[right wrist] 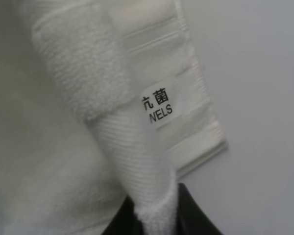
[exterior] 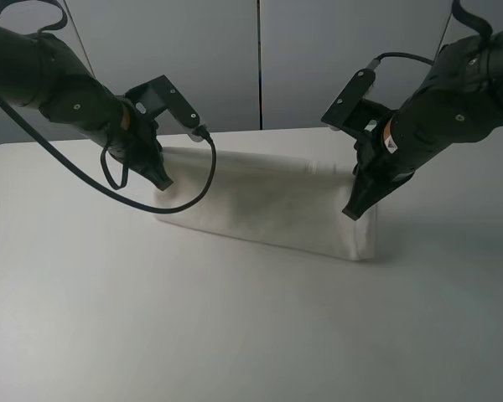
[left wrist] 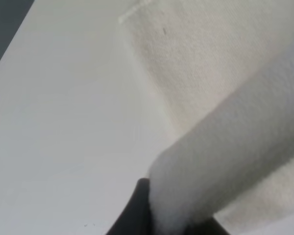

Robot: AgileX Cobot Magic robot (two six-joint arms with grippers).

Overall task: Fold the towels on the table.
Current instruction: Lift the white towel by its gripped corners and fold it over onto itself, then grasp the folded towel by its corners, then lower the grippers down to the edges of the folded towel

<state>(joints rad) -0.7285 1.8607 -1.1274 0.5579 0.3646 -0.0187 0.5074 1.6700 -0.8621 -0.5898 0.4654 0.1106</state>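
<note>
The white towel [exterior: 268, 205] lies on the white table [exterior: 193, 318], its far edge lifted and carried over the rest. My left gripper [exterior: 162, 177] is shut on the towel's left corner, and the left wrist view shows the terry cloth [left wrist: 220, 161] pinched between the dark fingers [left wrist: 137, 210]. My right gripper [exterior: 356, 207] is shut on the right corner. The right wrist view shows the border band [right wrist: 137, 147] pinched in the fingers [right wrist: 193, 215] and the printed label [right wrist: 157, 106] on the layer below.
Black cables [exterior: 109, 180] loop from the left arm over the table near the towel. A grey wall [exterior: 260, 59] stands behind the table's far edge.
</note>
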